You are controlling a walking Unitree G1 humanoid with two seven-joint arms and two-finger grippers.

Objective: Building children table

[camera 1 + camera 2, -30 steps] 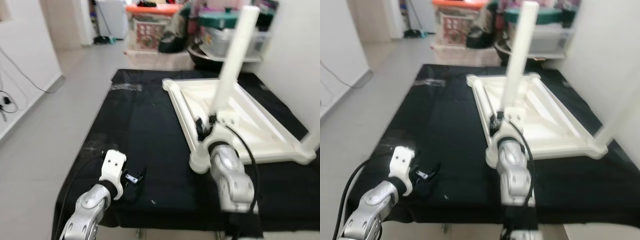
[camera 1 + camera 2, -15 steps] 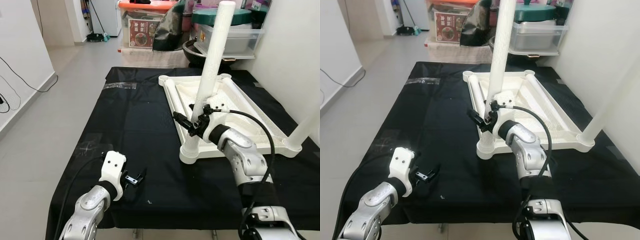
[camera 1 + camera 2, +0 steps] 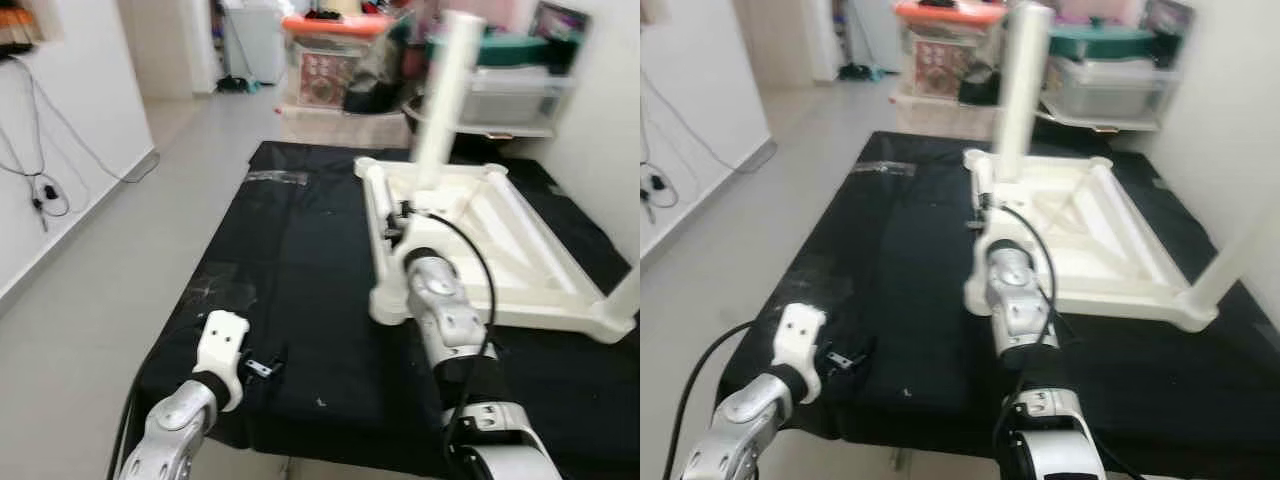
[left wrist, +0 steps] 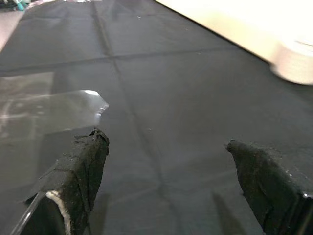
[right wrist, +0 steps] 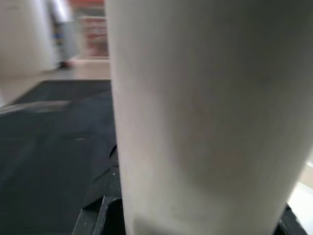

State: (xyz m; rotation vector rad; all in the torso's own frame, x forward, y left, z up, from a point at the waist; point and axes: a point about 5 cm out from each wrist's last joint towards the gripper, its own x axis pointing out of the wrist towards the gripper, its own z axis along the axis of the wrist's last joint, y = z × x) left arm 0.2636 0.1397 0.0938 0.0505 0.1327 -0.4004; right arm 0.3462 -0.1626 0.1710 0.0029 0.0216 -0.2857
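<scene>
An upturned white children's table top (image 3: 520, 285) lies on the black-covered table (image 3: 290, 260). One white leg (image 3: 442, 110) stands upright at its near left corner. My right gripper (image 3: 397, 222) is at that leg's base, and in the right wrist view the leg (image 5: 205, 112) stands between the black fingers (image 5: 100, 200), which press its sides. A second white leg (image 3: 1232, 258) rises at the near right corner. My left gripper (image 3: 266, 367) hovers low over the cloth near the front left edge. It is open, with nothing between its fingertips (image 4: 80, 164).
Storage boxes and pots (image 3: 490, 75) crowd the back behind the table. A white wall with hanging cables (image 3: 40, 170) runs along the left, with bare floor (image 3: 130, 250) beside the table. A shiny taped patch (image 4: 44, 110) sits on the cloth near my left gripper.
The view has shifted and blurred. My right forearm has swung from reaching sideways at the leg's base to pointing straight at it. The left gripper stays where it was.
</scene>
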